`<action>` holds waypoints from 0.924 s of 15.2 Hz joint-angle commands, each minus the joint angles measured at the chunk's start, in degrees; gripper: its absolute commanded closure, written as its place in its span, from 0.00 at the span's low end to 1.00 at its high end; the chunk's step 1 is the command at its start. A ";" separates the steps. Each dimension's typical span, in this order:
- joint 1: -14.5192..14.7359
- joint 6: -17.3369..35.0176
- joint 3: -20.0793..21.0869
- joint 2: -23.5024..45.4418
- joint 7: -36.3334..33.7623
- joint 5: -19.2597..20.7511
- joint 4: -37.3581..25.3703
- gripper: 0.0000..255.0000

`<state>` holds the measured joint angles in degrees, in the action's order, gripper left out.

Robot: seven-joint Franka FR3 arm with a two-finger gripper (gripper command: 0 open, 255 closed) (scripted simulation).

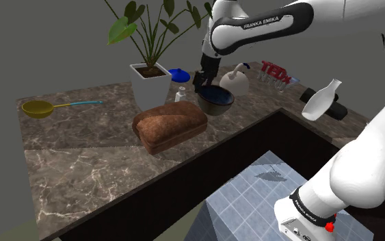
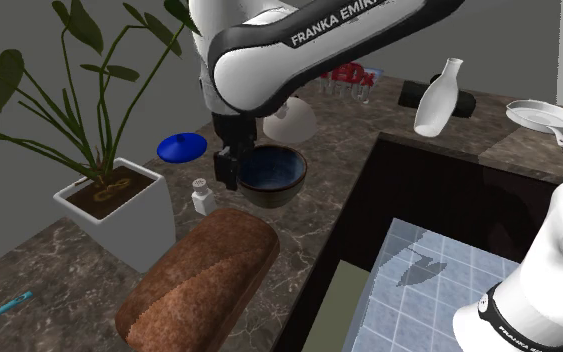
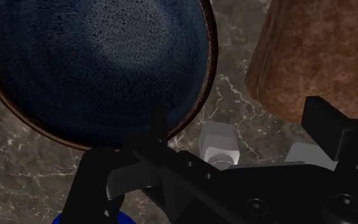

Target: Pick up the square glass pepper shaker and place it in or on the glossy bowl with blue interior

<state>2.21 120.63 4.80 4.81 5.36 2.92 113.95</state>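
My gripper (image 2: 231, 172) hangs fingers-down over the edge of the bowl (image 2: 275, 176), on the side that faces the white plant pot (image 2: 109, 205). In the wrist view my two black fingers (image 3: 327, 121) stand wide apart and clasp nothing. The pepper shaker (image 3: 219, 144) shows in the gap between them, below me and touching neither finger. It stands on the marbled brown counter (image 1: 81, 161), just beside the bowl's outer wall, between the bowl and the plant pot. The end of the brown loaf (image 1: 170, 127) is near it. It is a small, squarish clear body with a pale cap. It stands upright with its long axis vertical and the cap pointing up toward me, so from the wrist I look down on its top. The bowl is glossy, dark outside, with a brownish rim and a speckled deep-blue inside. Along the black band on my white forearm (image 1: 266, 24), white capitals read FRANKA EMIKA. Farther off, past a white teapot (image 1: 237, 80), red block letters (image 1: 276, 70) stand on the counter and read TED; whatever follows them I cannot make out. A blue disc (image 2: 181, 147) lies on the counter behind the shaker. A white bottle (image 2: 439, 97) stands tilted at the far stretch of the counter, well apart from me.
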 commanded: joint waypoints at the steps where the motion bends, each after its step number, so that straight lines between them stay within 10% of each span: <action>1: 0.08 0.79 0.05 4.40 0.39 0.23 -4.31 0.00; 9: 1.32 1.72 0.54 21.35 1.03 1.29 -22.92 0.00; 14: 1.36 4.62 0.40 23.25 0.88 1.53 -21.92 0.00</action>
<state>3.52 124.80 5.23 27.50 6.29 4.38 92.18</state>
